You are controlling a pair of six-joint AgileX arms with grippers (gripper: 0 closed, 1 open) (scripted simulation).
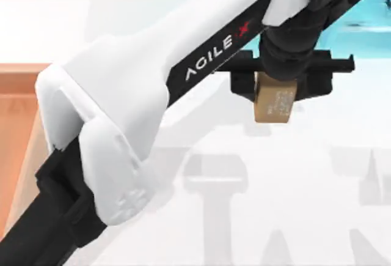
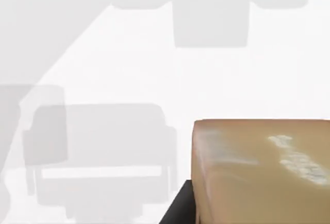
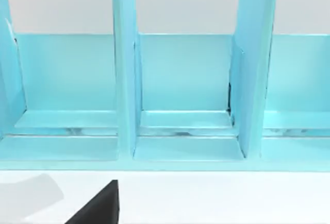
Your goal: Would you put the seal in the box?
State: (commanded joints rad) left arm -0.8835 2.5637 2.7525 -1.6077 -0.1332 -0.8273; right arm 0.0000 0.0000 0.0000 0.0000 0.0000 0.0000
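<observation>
While the left claw (image 1: 276, 88) holds the seal (image 1: 274, 106) lifted above the white surface (image 1: 293, 205), the box (image 1: 18, 131) at the left edge waits; carrying and release remain.

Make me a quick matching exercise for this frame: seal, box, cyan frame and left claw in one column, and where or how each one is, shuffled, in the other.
1. seal
2. box
3. cyan frame
4. left claw

A. far right of the table, upright dividers
B. table's left edge
C. held off the table
D. shut, over the white tabletop

Pairs: 1-C, 2-B, 3-A, 4-D
</observation>
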